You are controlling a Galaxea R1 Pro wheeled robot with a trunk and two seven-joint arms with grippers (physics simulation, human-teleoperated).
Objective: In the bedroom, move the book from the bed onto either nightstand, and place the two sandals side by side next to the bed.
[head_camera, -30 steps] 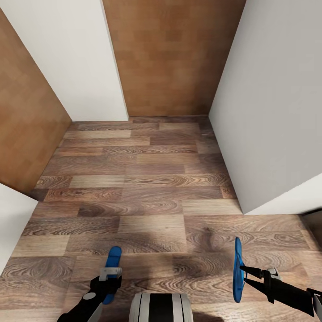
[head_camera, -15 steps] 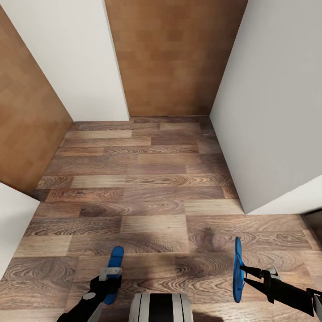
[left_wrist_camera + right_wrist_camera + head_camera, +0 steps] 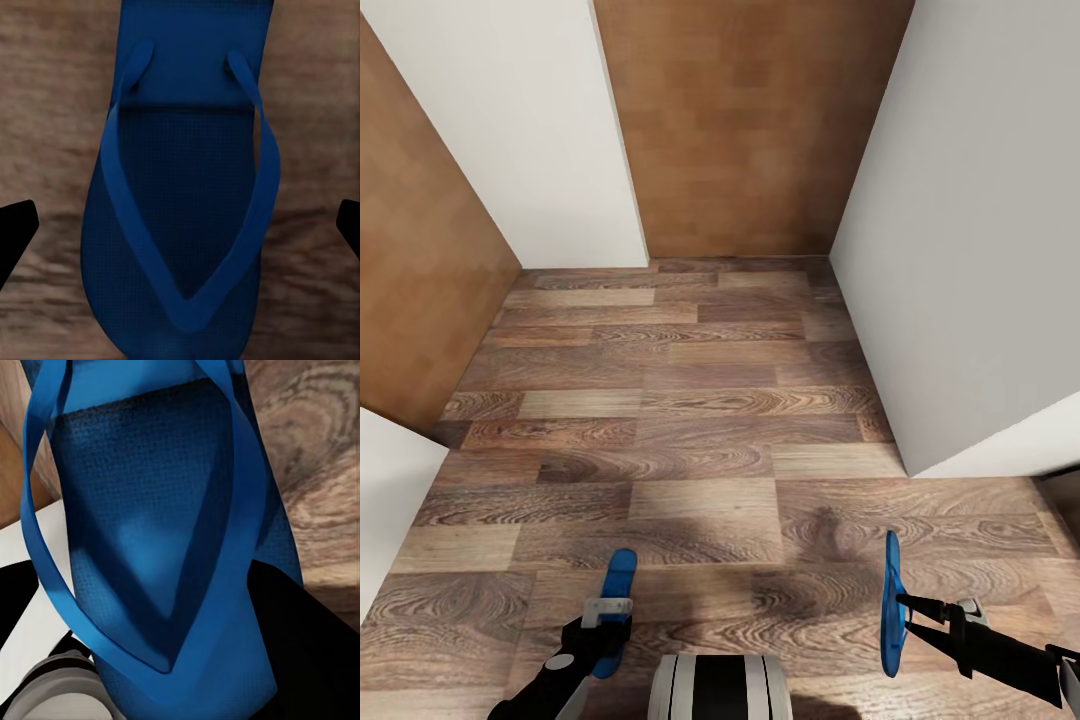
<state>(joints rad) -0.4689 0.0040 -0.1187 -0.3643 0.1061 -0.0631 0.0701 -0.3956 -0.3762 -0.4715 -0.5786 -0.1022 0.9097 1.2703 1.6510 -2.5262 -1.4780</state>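
A wood-plank floor (image 3: pixel 690 400) in mixed brown tones spreads across the head view, running back into a narrow recess. White walls (image 3: pixel 970 230) rise on the right and at the upper left, with a low white corner at the left edge. Warm brown panelled walls (image 3: pixel 745 130) close the far end of the recess and the left side.

At the bottom centre sits the rounded grey-and-black top of the robot's trunk (image 3: pixel 720 688).

Both arms reach forward low in the head view, the right one carrying a bright blue flip-flop, the left one over another on the floor. The left tool (image 3: pixel 603 625) is open above the left sandal (image 3: pixel 614 610) — it lies flat, sole down, pointing ahead on the floor. In the left wrist view this sandal (image 3: pixel 184 195) shows its thong straps meeting in a V, with the dark tips of the fingers (image 3: pixel 15 232) at either side.

The right tool (image 3: pixel 920 618) grips the right sandal (image 3: pixel 891 605) — this one is turned on edge, standing upright above the floor. In the right wrist view its straps and textured footbed (image 3: pixel 150 532) sit very close to the camera.
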